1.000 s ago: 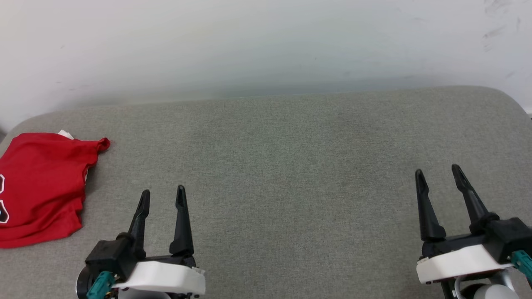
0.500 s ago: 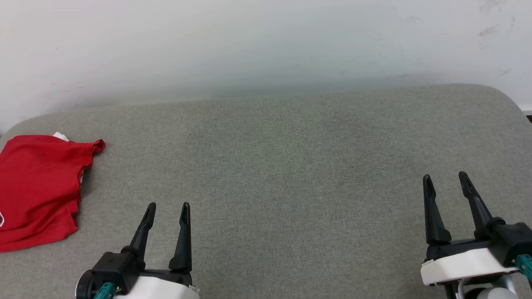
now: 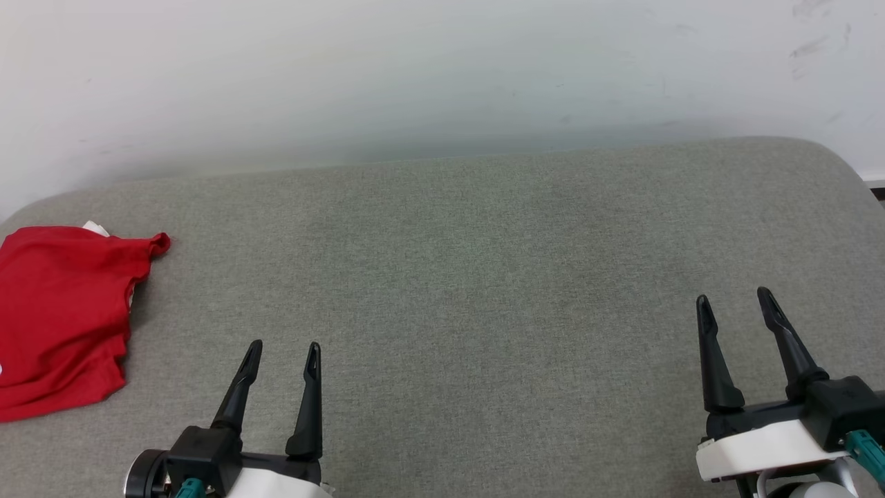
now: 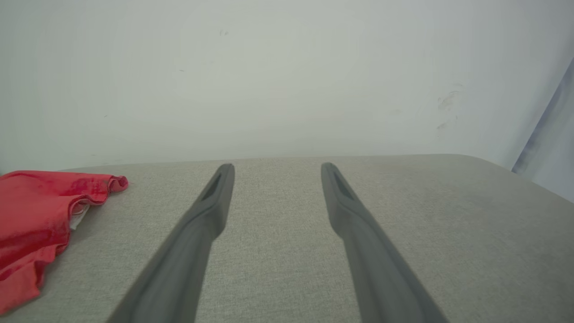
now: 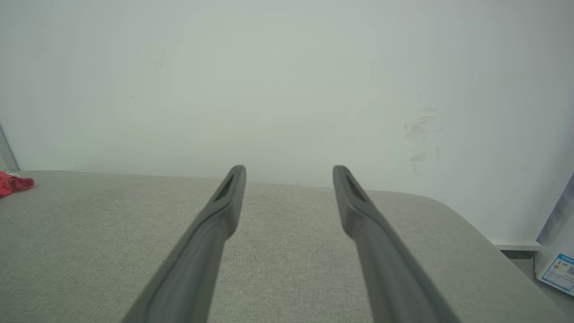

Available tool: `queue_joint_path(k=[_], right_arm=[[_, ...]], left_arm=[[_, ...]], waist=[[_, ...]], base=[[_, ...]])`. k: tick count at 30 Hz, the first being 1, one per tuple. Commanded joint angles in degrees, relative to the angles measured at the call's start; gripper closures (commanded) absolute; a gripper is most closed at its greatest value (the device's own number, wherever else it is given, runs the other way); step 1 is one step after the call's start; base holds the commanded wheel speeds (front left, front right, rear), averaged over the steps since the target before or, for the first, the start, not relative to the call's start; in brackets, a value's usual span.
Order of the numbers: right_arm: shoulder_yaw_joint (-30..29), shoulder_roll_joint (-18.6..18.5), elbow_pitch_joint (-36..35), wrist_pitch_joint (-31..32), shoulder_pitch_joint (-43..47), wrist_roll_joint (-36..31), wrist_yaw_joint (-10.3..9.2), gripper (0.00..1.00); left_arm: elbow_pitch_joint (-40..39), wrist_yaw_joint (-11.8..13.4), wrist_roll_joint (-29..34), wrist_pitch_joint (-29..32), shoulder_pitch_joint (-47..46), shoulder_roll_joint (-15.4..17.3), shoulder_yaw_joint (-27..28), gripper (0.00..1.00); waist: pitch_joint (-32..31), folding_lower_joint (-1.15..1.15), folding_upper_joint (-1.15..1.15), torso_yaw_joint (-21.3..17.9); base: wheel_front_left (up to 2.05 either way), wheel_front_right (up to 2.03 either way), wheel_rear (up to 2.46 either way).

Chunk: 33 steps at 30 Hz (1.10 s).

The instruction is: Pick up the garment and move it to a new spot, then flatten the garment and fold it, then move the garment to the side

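Arms pull back; the garment lies aside at the left.
The left gripper and right gripper have drawn back toward the robot over the last second, both with jaws parted and empty. Beyond them the garment rests folded at the far-left edge of the grey surface, untouched, so the task looks finished.

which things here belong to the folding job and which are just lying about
Job: red T-shirt, at the left end of the grey upholstered surface; left gripper and right gripper, both open.
Lying about: white blue-labelled object past the surface's right end.
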Motion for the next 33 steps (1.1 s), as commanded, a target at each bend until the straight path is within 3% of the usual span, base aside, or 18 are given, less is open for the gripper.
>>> queue_joint_path(k=[1, 13, 33], right_arm=[[0.00, 0.11, 0.11, -0.14, 0.83, -0.06, -0.02, 0.00], [1.62, 0.11, -0.12, -0.13, 1.10, 0.47, -0.02, 0.00], [6.24, 0.11, 0.52, -0.13, 2.69, 0.39, -0.02, 0.00]], left_arm=[[-0.12, 0.24, 0.03, -0.43, 0.40, -0.08, -0.03, 0.00], [0.59, -0.26, -0.91, -0.32, 0.03, -0.07, 0.76, 0.00], [0.57, -0.29, -0.40, -0.31, 1.75, -0.08, 3.87, 0.00]], waist=[[-0.02, 0.00, 0.00, 0.06], [0.18, 0.00, 0.00, 3.23], [-1.18, 0.00, 0.00, 18.12]], base=[[0.00, 0.00, 0.00], [0.00, 0.00, 0.00], [0.00, 0.00, 0.00]])
